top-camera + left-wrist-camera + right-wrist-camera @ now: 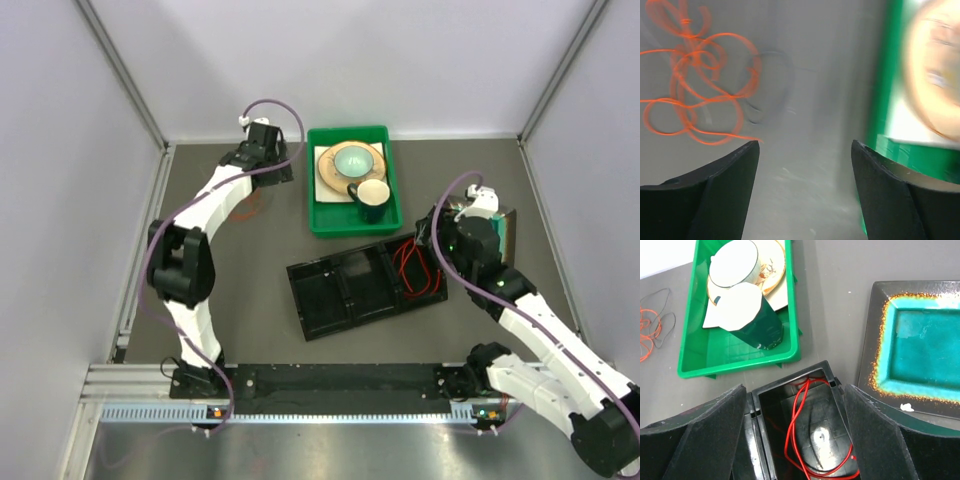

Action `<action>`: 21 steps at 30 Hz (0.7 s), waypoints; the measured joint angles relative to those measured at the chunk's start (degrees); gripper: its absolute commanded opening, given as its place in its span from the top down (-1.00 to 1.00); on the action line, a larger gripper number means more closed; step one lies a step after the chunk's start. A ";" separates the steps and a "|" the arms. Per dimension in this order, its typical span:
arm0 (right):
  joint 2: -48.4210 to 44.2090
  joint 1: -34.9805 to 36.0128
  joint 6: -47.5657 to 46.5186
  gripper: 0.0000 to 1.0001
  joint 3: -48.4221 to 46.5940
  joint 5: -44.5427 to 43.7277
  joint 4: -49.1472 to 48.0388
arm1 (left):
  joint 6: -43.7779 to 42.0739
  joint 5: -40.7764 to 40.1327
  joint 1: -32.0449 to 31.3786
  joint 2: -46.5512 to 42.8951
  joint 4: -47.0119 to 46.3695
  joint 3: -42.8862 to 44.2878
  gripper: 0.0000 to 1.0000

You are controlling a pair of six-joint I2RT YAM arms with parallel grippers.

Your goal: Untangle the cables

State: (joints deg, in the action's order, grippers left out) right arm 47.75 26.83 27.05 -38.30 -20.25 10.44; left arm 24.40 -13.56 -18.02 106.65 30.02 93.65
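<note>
An orange cable (695, 85) lies in tangled loops on the grey table left of the green bin, with a thin dark strand (772, 85) looping beside it. Both show small in the right wrist view, the orange cable (645, 335) and the dark strand (662, 325). My left gripper (805, 145) is open and empty above the table, with the orange cable just beyond its left fingertip. A red cable (805, 430) lies coiled in the right compartment of the black tray (300, 300). My right gripper (795, 387) is open and empty above that compartment.
The green bin (318, 222) holds a plate, a pale bowl (352, 158) and a dark cup (372, 195). A dark square plate with a teal centre (920, 340) lies right of the tray. Grey walls enclose the table on three sides.
</note>
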 measured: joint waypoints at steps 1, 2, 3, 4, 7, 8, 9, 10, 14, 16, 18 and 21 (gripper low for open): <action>0.17 0.00 0.02 -0.57 0.00 0.09 0.02 | -0.15 -1.51 0.61 2.08 0.46 0.98 -0.57; 0.37 0.00 0.04 -0.57 0.00 0.13 0.02 | -0.20 -2.51 1.22 3.65 0.74 1.79 -0.58; 0.57 0.00 0.11 -0.57 0.02 0.28 0.04 | -0.44 -3.54 2.14 5.64 1.16 2.89 -0.64; 0.63 0.00 0.22 -0.56 0.09 0.37 -0.02 | -0.74 -4.57 3.08 7.80 1.68 4.22 -0.66; 0.15 0.00 0.85 -0.57 0.85 0.55 -0.87 | -2.12 -6.93 5.68 14.56 3.80 10.80 -0.73; -0.13 0.00 1.05 -0.57 1.18 0.57 -1.05 | -2.40 -7.39 6.23 16.33 4.13 12.61 -0.75; -0.26 0.00 1.25 -0.57 1.22 0.57 -0.96 | -2.93 -8.00 7.04 18.43 4.33 14.71 -0.75; -0.26 0.00 1.33 -0.57 1.25 0.55 -1.01 | -3.26 -8.37 7.63 19.63 4.33 15.56 -0.74; -0.24 0.00 1.64 -0.57 1.25 0.46 -0.96 | -4.02 -8.96 9.42 22.38 4.90 17.11 -0.70; -0.24 0.00 1.66 -0.57 1.27 0.35 -1.01 | -4.39 -9.29 10.12 23.91 4.92 18.40 -0.62; -0.24 0.00 1.64 -0.57 1.29 0.26 -1.03 | -4.66 -9.29 10.78 25.24 4.87 19.65 -0.50; 0.02 0.00 1.64 -0.57 1.31 0.07 -1.09 | -4.96 -9.53 11.34 27.08 4.92 21.31 -0.35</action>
State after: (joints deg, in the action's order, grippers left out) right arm 47.77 26.83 28.69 -36.99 -20.18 9.34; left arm 19.44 -23.09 -6.68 133.73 34.94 114.96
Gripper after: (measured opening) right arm 0.781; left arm 0.735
